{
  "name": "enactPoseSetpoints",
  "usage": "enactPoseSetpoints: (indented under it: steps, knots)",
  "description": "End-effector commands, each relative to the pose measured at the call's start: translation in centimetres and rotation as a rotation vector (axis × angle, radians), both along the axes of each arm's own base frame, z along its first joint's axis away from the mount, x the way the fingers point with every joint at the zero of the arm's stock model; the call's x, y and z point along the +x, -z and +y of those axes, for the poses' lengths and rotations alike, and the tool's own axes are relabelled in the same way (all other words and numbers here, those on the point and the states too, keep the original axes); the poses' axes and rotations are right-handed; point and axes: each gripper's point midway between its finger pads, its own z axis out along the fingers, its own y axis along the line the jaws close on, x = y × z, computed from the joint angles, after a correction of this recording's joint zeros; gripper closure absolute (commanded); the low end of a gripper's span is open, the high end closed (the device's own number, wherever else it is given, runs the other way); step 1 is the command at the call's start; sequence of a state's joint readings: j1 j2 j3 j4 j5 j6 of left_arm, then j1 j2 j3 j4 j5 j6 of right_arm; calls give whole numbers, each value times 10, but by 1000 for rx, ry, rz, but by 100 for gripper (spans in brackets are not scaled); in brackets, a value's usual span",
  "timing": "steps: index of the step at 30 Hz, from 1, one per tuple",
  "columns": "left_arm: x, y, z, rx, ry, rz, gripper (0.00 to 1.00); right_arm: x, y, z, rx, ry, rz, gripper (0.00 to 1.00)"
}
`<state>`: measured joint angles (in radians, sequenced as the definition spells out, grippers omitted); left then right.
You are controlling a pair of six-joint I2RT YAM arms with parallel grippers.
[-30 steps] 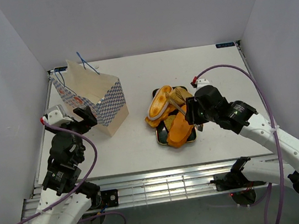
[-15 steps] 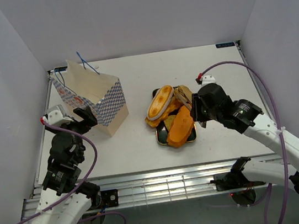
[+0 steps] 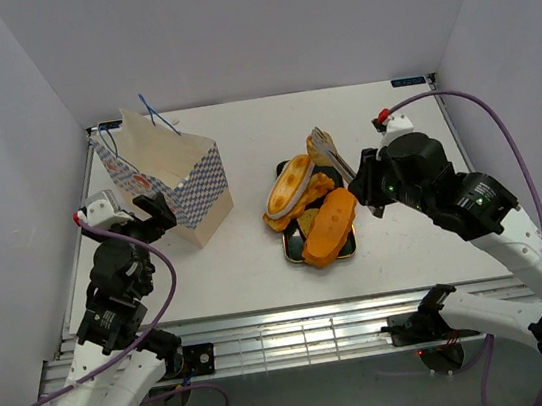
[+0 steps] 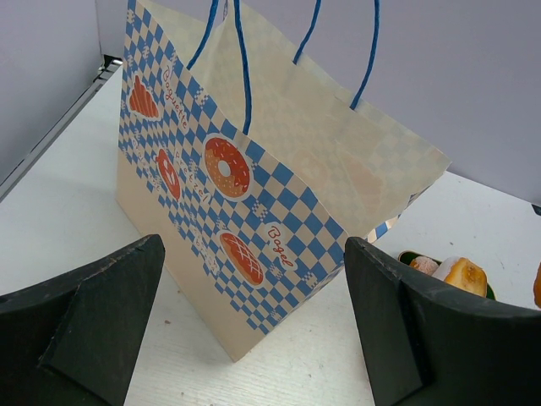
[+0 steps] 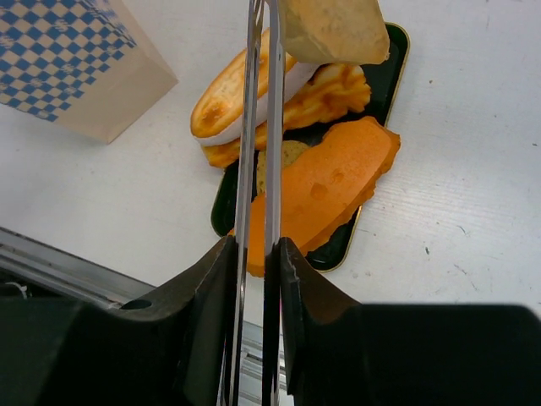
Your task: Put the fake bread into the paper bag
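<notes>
While the right gripper (image 5: 254,254) clamps silver metal tongs (image 5: 258,127), a tan plastic bread piece (image 5: 334,30) hangs pinched above the black tray (image 5: 394,52)
Left gripper (image 4: 254,292) gapes beside the blue-checked paper bag (image 4: 254,186), toward the worktop's (image 3: 240,126) far-left corner

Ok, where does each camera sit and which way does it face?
Top external: fixed above and behind the arms, looking down at the table, paper bag and black tray of fake bread; both arms show.
Left wrist: on the left arm, facing the bag's checked side; the left end effector, open, frames the view.
Right wrist: on the right arm, looking down along the metal tongs clamped in the right end effector, onto the tray.
Shared: the bag shows in all three.
</notes>
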<state>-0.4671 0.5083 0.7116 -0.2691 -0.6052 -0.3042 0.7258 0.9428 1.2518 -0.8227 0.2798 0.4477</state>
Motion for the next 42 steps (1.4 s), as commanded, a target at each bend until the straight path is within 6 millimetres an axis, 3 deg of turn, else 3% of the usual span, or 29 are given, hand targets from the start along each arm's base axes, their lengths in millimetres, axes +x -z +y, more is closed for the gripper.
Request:
enactPoseSetpoints:
  steps: [1,8,15,25,31,39,42]
  knots:
    - [-2,-7,0,-2,5,-13,2,-1,-57,11,90,-79,-122,92]
    - [-2,-7,2,-5,-8,-15,2,-3,-112,39,164,-233,-210,92]
    - [-3,-6,5,-6,-21,-16,2,-9,-159,93,328,-467,-270,92]
    - [-2,-4,7,-1,-35,-12,2,-19,-214,151,485,-691,-361,92]
    - [-2,-4,6,2,-35,-10,2,-25,-215,177,518,-765,-373,92]
    - [-1,-2,5,8,-32,-4,2,-9,-179,199,479,-745,-322,92]
    - [0,-2,4,7,-27,-4,2,-2,-161,204,454,-737,-295,85]
